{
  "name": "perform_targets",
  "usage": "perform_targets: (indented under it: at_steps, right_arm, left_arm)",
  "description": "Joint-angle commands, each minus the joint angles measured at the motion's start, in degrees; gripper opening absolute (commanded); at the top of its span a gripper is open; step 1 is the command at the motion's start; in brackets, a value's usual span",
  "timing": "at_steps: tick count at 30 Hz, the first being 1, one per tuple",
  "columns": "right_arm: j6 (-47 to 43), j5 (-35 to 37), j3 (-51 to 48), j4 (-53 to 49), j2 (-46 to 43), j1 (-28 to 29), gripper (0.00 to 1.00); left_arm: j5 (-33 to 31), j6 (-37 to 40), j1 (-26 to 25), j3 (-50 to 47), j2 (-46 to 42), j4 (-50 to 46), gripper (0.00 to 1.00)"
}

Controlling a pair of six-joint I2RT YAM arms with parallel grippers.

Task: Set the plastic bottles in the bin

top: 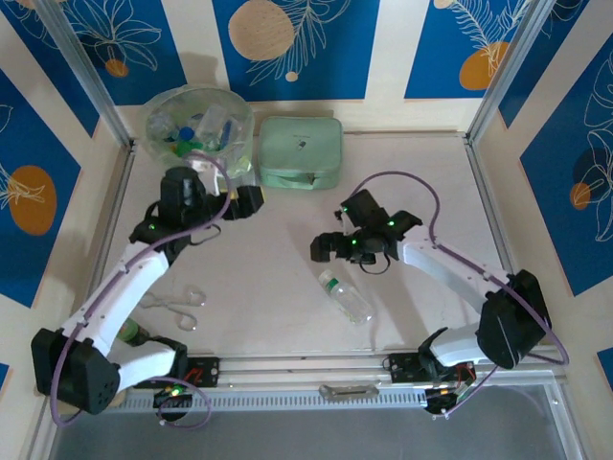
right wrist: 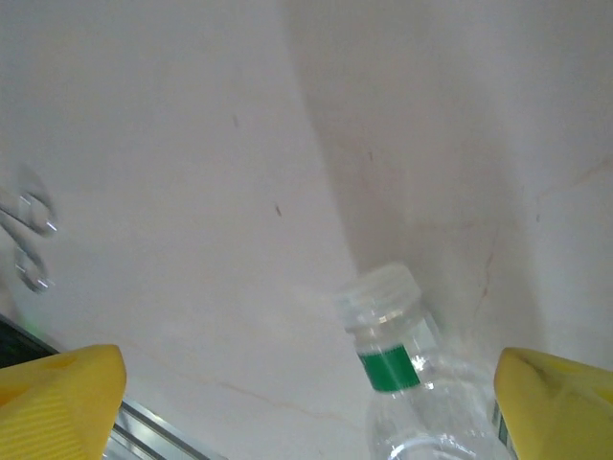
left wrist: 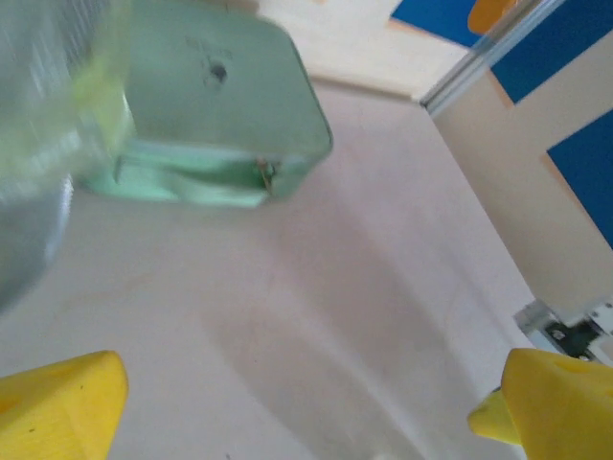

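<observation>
Several bottles [top: 204, 130], apparently, inside the bin [top: 151, 119]

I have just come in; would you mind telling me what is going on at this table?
Two robot arms are putting plastic bottles into a bin. The round bin at the far left holds several plastic bottles. Both pincers are open and empty. The left pincer hovers beside the bin, near a mint-green case. The right pincer hangs over a clear bottle with a green band, lying on the table, not yet gripped.
</observation>
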Motion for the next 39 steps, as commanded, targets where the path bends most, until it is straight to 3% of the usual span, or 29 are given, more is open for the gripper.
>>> perform_targets:
  at_steps: [1, 7, 21, 39]
  right_arm:
    - [-5.43, 4.96, 2.83, -9.69, 3.16, 3.61, 0.99]
    - [-8.1, 14.03, 6.51, -17.22, 10.36, 9.54, 0.99]
    - [-9.39, 18.19, 8.05, -22.58, 21.59, 14.53, 1.0]
    - [-9.44, 14.7, 7.41, -19.43, 23.04, 14.17, 0.63]
  left_arm:
    - [-0.4, -7.08, -1.36, -6.65, -2.42, 9.87, 1.0]
    - [-2.2, -10.51, -3.23, -14.73, -4.19, 14.02, 1.0]
    - [-2.26, -11.17, -4.15, -18.55, -2.81, 17.07, 1.0]
    - [-3.39, -11.11, -4.5, -18.88, -3.42, 15.64, 1.0]
